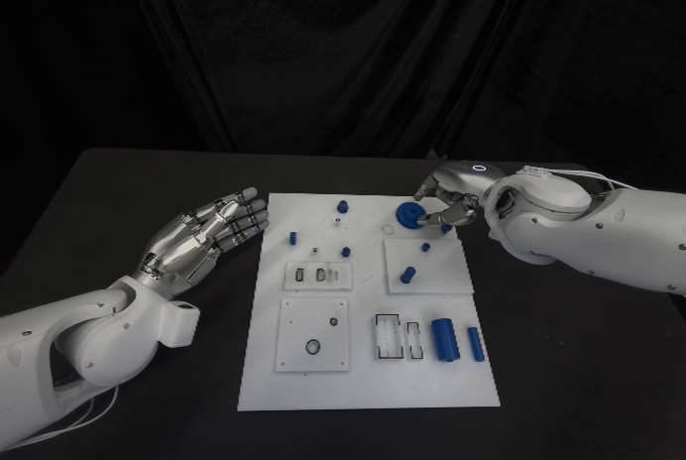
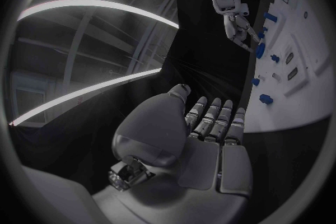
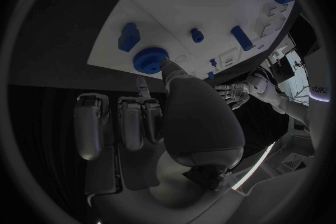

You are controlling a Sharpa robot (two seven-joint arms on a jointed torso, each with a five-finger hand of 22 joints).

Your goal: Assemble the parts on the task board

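Fingers of the right hand (image 1: 452, 204) are gathered at a round blue knob (image 1: 409, 216); the right wrist view shows the thumb tip against its knurled rim (image 3: 149, 58), other fingers curled in beside it. Whether the knob is truly pinched or only touched, I cannot tell. Left hand (image 1: 210, 233) holds nothing, fingers straight and slightly apart, hovering over the black table (image 1: 129, 197) just off the board's 9 o'clock edge.

Knob sits near 1 o'clock on the task board (image 1: 372, 386), close to the far edge. Looks like rigid moulded plastic, light, not fragile. The ribbed rim should give grip; best hold is likely across the rim from opposite sides, not on the flat top.

Other parts: two blue cylinders (image 1: 445, 340) lying at 4 o'clock, probably prone to rolling; small blue pegs (image 1: 407, 275) standing at centre right and at 11 o'clock (image 1: 343, 205). Small enough to need fingertip work.

Board is smooth white plate with raised square panels and cut-outs. It lies loose-looking on matte black cloth; could slide under sideways force, so press downward.

Room: black curtain behind the table, open table on both flanks for the arms.
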